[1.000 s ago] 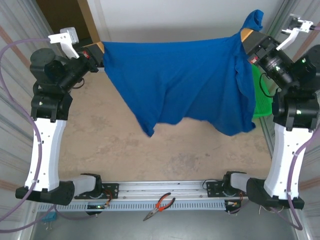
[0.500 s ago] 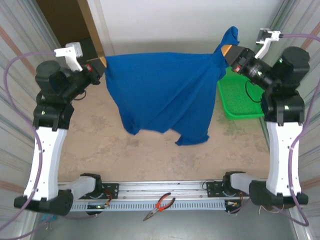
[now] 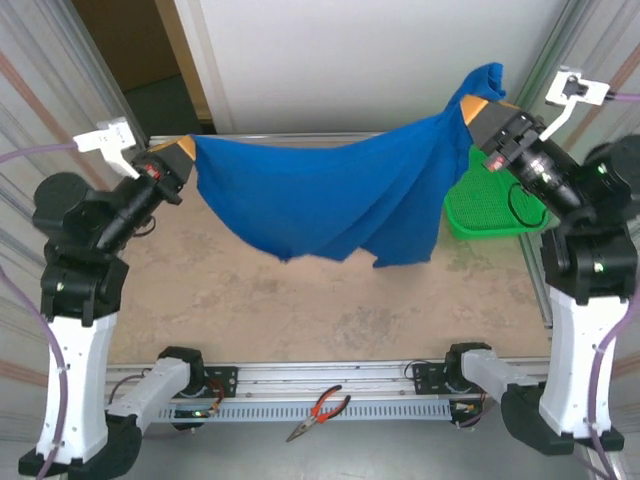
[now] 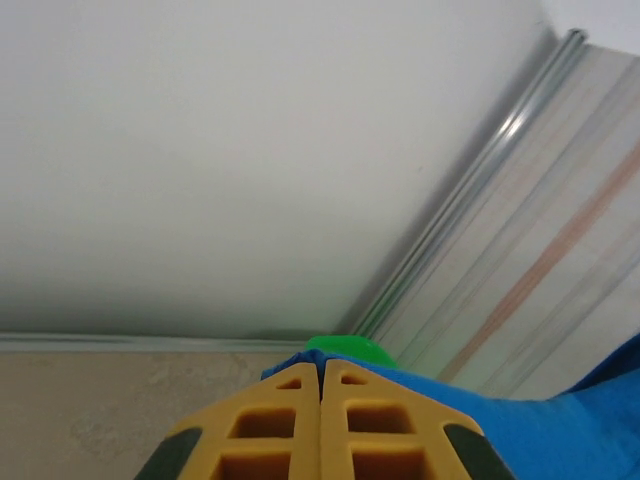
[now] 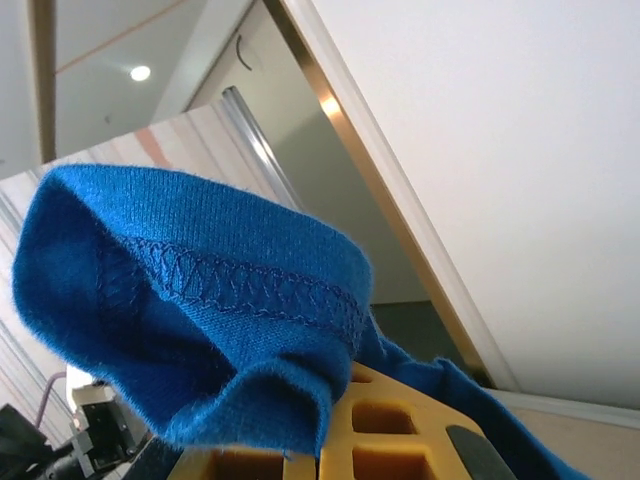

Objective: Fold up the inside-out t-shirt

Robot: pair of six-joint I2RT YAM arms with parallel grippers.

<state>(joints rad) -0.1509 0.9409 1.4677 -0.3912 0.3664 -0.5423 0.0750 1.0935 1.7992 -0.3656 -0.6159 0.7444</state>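
One blue t-shirt (image 3: 330,200) — stretched, sagging midair

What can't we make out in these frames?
- Top view: which parts of the t-shirt the left gripper and right gripper pinch; bunched cloth hides it.
- Top view: the green basket, its left edge and far side, behind the t-shirt and right arm.
- Left wrist view: how much cloth is pinched; the shut fingers block it.
- Right wrist view: the fingertips, under a draped hem.
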